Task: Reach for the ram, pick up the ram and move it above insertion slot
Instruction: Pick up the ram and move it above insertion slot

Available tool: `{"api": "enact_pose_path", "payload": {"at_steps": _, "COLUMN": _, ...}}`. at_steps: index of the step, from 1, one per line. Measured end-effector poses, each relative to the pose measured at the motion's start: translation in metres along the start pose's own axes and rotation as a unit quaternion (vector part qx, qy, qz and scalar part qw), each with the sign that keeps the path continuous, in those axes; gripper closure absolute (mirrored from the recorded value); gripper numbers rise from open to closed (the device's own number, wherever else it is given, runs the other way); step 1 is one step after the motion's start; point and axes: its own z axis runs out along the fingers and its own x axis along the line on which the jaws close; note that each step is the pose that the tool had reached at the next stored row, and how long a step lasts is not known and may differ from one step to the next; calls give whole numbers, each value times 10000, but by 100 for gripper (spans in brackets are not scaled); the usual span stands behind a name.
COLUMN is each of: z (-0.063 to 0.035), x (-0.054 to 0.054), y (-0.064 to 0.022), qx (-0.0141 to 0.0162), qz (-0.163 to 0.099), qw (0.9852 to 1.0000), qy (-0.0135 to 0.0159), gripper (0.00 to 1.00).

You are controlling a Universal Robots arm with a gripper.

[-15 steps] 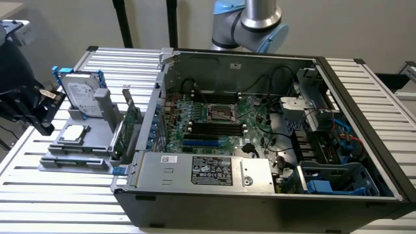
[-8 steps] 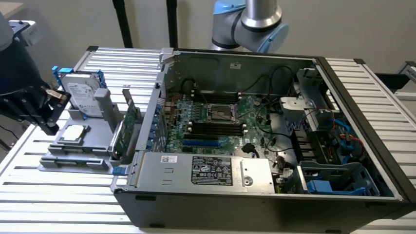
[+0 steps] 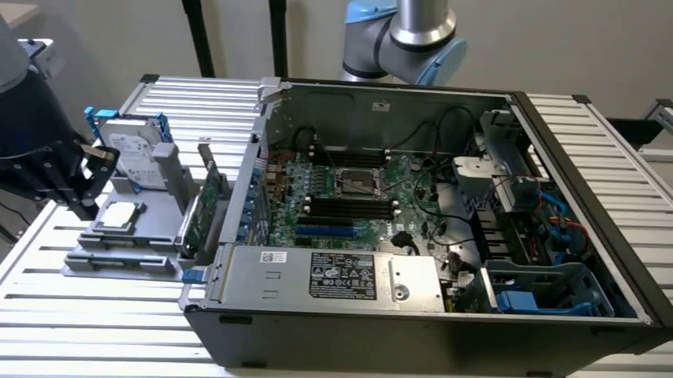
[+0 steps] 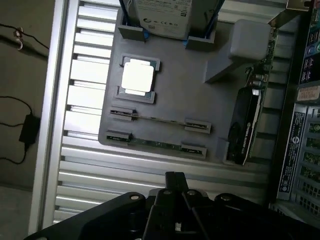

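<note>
ram (image 4: 155, 144): thin green stick standing on edge in two end clips of the grey holder tray (image 4: 180, 95), on the row farthest from the CPU (image 4: 137, 77) and nearest the gripper (image 4: 174, 177). A second stick (image 4: 160, 120) sits parallel just beside it, between it and the CPU. The expansion card (image 4: 245, 130) stands at the tray's side next to the computer case, apart from both sticks. In the exterior view the tray is at 9 o'clock of the computer case (image 3: 421, 323) and the gripper hangs at about 9 o'clock of the tray. The fingers are clenched together with nothing between them. They sit off the tray edge above the slatted table (image 4: 90, 175), near the ram but not touching it. The step looks like the reach, with the pick not started. To do it well, I'd judge: spread the fingers before going down, and centre over the bare middle of the stick between the clips. Set the pads across the thin faces and keep the line parallel to the stick. The gap to the neighbour stick is tight, so a skewed approach could knock it. The insertion slot (image 3: 342, 206) is probably one of the dark long slots by the socket, at 3 o'clock from the tray; can't tell which.
</note>
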Motion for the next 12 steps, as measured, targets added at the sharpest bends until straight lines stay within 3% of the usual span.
{"api": "enact_pose_path", "payload": {"at_steps": 6, "z": 17, "x": 0, "y": -1, "qx": -2, "qz": -539, "qw": 9985, "qy": 19, "gripper": 89}}
{"api": "enact_pose_path", "payload": {"at_steps": 12, "z": 33, "x": 0, "y": -1, "qx": -5, "qz": -1088, "qw": 9941, "qy": 39, "gripper": 89}}
